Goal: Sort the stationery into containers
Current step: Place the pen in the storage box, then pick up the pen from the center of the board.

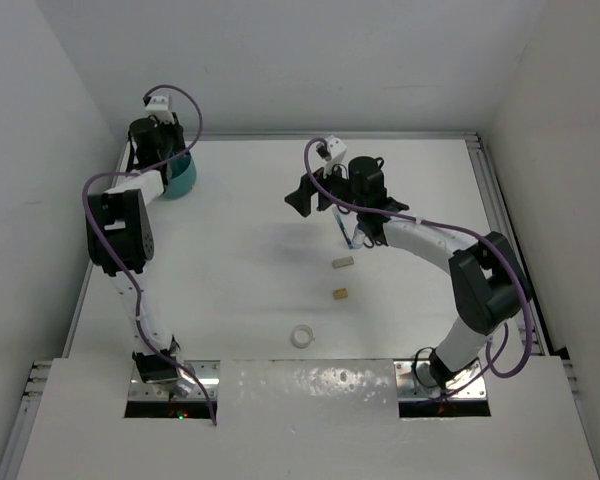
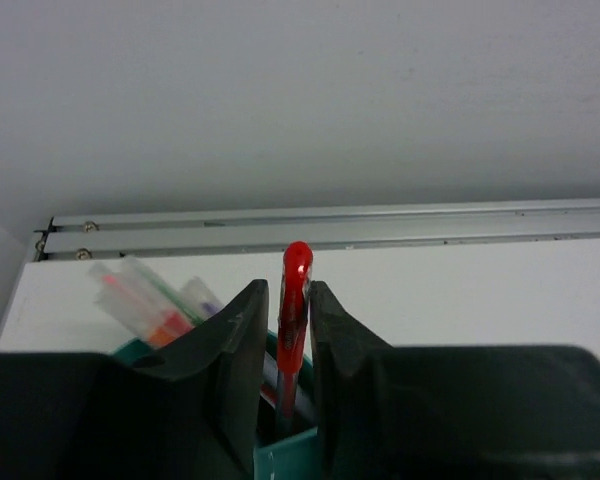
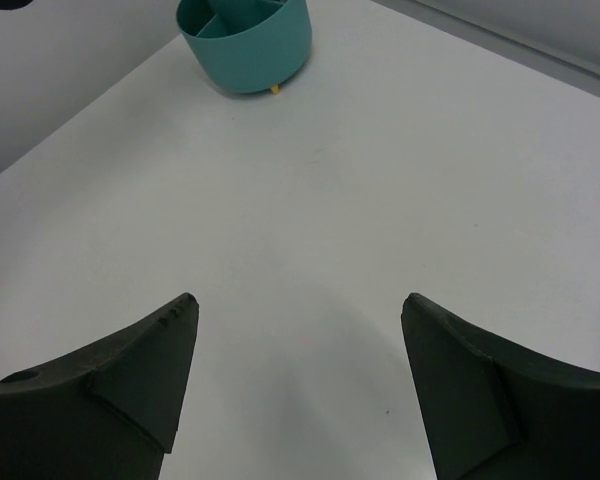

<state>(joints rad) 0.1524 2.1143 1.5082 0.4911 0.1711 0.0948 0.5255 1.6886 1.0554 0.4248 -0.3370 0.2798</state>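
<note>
My left gripper (image 2: pixel 287 288) hovers over the teal cup (image 1: pixel 183 178) at the far left, its jaws narrow around an upright red pen (image 2: pixel 294 300). The pen's lower end is down in a compartment of the cup (image 2: pixel 285 462). Several other pens (image 2: pixel 140 300) lean in the cup behind. My right gripper (image 3: pixel 300 305) hangs open and empty above bare table mid-scene (image 1: pixel 298 195), facing the cup (image 3: pixel 245 45). Two tan erasers (image 1: pixel 342 264) (image 1: pixel 339 294) and a white tape ring (image 1: pixel 301 336) lie on the table.
A thin dark pen-like item with a blue end (image 1: pixel 348 232) lies under the right arm's forearm. A metal rail (image 2: pixel 330 228) runs along the table's far edge, just behind the cup. White walls enclose the table on three sides.
</note>
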